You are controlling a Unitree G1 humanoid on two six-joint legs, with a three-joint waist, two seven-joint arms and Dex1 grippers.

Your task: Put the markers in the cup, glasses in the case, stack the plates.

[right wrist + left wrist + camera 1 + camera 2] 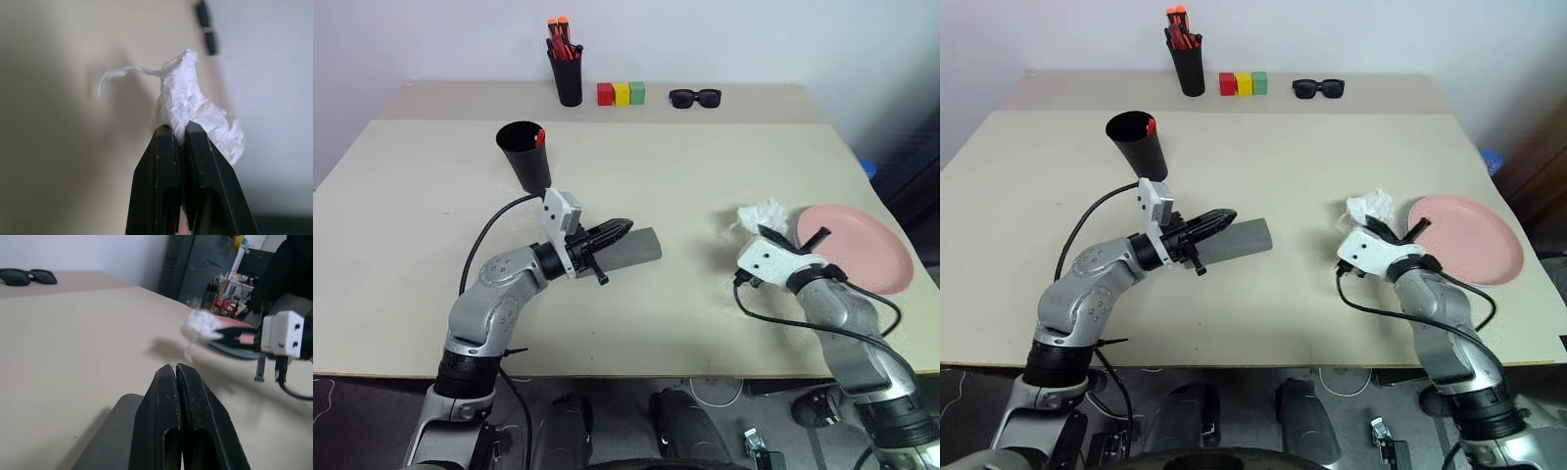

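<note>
1 pink plate (862, 247), 1 grey case (631, 249), 3 coloured blocks (622, 93)

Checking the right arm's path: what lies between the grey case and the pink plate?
Crumpled white tissue, pinched by the right gripper; otherwise bare table between case and plate, head views.

Left arm bent at the elbow, forearm reaching out over the table (705, 333), wrist turned so the left end effector (619, 228) points level and toward the right arm. Both black fingers (166, 431) pressed flat together, nothing between them, lying just above the grey case (636, 248) near the middle of the table. Right arm raised from the table's near edge, forearm angled forward, white wrist housing tilted. Right end effector (177, 131) level, well to the right of the case, fingers clamped on a crumpled white tissue (195, 112), the wad standing out past the tips.
</note>
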